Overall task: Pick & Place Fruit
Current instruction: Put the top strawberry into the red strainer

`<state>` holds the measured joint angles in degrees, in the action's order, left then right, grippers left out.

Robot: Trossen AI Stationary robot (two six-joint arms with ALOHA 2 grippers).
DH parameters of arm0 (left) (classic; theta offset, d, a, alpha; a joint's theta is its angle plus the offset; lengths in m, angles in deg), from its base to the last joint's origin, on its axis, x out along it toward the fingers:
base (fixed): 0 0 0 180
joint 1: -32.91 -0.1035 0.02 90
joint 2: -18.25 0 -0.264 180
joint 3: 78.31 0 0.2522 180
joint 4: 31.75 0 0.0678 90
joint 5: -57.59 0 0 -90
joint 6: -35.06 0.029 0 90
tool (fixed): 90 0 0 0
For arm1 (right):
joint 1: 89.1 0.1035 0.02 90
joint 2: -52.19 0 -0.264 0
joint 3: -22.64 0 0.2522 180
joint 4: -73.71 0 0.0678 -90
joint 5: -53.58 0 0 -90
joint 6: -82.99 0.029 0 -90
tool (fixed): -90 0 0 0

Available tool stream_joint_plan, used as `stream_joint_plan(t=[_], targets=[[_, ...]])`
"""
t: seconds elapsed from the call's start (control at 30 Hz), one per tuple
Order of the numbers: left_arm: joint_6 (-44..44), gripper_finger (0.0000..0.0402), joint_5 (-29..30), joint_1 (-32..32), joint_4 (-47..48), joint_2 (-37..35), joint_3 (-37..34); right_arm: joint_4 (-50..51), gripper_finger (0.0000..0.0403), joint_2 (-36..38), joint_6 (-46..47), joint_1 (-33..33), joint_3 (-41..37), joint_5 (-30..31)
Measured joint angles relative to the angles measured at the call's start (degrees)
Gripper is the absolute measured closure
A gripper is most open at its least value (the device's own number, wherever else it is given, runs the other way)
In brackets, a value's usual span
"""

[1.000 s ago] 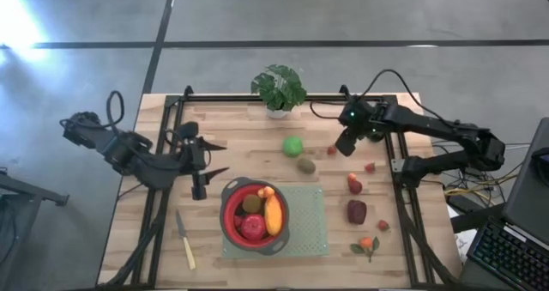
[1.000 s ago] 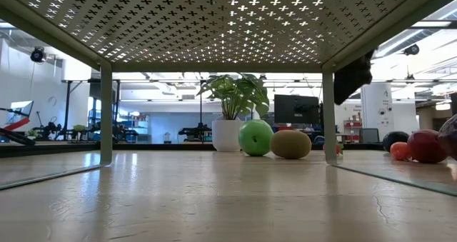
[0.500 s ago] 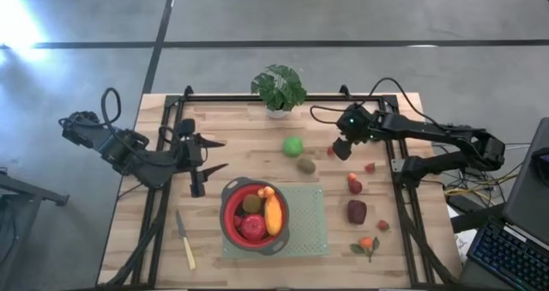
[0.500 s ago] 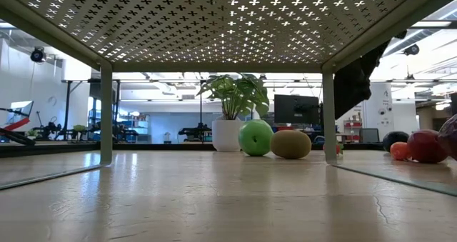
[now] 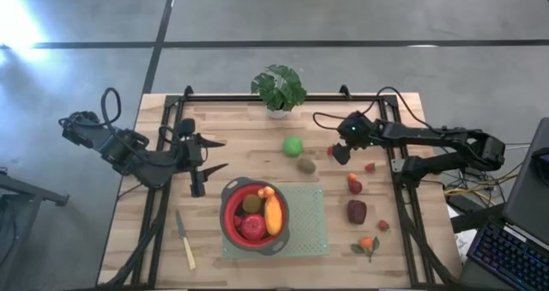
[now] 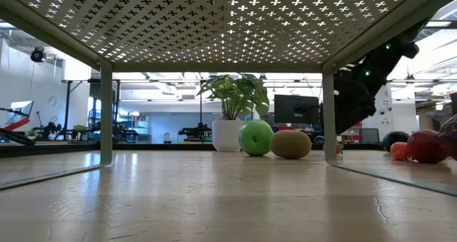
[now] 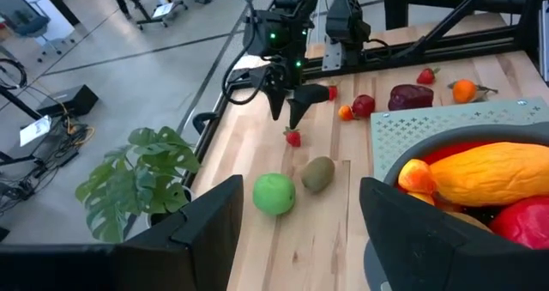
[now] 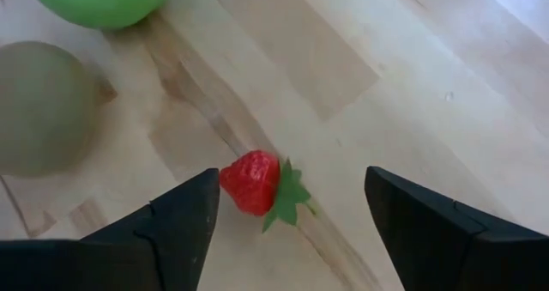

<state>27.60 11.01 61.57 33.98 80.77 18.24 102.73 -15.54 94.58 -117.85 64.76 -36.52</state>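
A small red strawberry [image 8: 252,181] lies on the wooden table between the open fingers of my right gripper [image 8: 292,192], close beside one finger [image 8: 176,227]; I cannot tell whether they touch. In the high view that gripper [image 5: 336,153] hovers low at the table's far right, next to a brown kiwi [image 5: 306,165] and a green ball [image 5: 293,146]. A red bowl [image 5: 232,227] on a green mat [image 5: 307,224] holds an orange elongated piece, a red apple and a kiwi. My left gripper [image 5: 218,157] waits open, left of the bowl and above the table.
More fruit lies near the right edge: a red piece [image 5: 354,184], a dark-red lump [image 5: 356,211], small red ones [image 5: 370,166] and an orange one [image 5: 367,243]. A potted plant [image 5: 279,87] stands at the far edge. A knife [image 5: 185,239] lies near left.
My right gripper has come down toward the table and now stands low over the strawberry, beside the kiwi. It has tipped somewhat while sinking. None of the fruit has moved.
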Motion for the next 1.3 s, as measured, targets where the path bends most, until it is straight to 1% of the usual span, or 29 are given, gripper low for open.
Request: stream_joint_plan(t=[0.2,0.33,0.47,0.57,0.63,0.77,1.03,1.17,1.3], targets=[[0.0,0.0162,0.0,0.0,0.0,0.0,0.0,-3.6,0.0112,0.0,-0.1,0.5,-1.9,0.1],[0.0,0.0162,0.0,0.0,-0.1,0.0,0.0,-4.6,0.0120,0.0,0.0,2.9,-2.4,0.2],[0.0,0.0162,0.0,0.0,-0.1,0.0,0.0,-4.8,0.0131,0.0,0.0,5.3,-2.4,3.8],[0.0,0.0162,0.0,0.0,-0.1,0.0,0.0,-5.4,0.0138,-0.8,0.7,6.2,-2.4,4.8],[0.0,0.0162,0.0,0.0,-0.1,0.0,0.0,-5.5,0.0141,-1.9,1.1,6.3,-2.4,4.8],[-0.2,0.0162,0.0,0.0,-0.1,0.0,0.0,-7.3,0.0141,-6.4,1.4,6.3,-2.5,4.8],[-0.2,0.0162,-0.1,0.0,-0.1,0.0,-0.4,-12.3,0.0116,-14.5,1.2,6.4,-2.3,5.1],[-0.2,0.0162,-0.1,0.0,-0.1,0.0,-0.4,-13.7,0.0115,-15.6,1.1,6.5,-2.2,5.2],[-0.3,0.0162,-0.1,0.0,0.0,0.0,-0.5,-14.0,0.0131,-14.7,0.5,6.5,-2.3,5.0]])
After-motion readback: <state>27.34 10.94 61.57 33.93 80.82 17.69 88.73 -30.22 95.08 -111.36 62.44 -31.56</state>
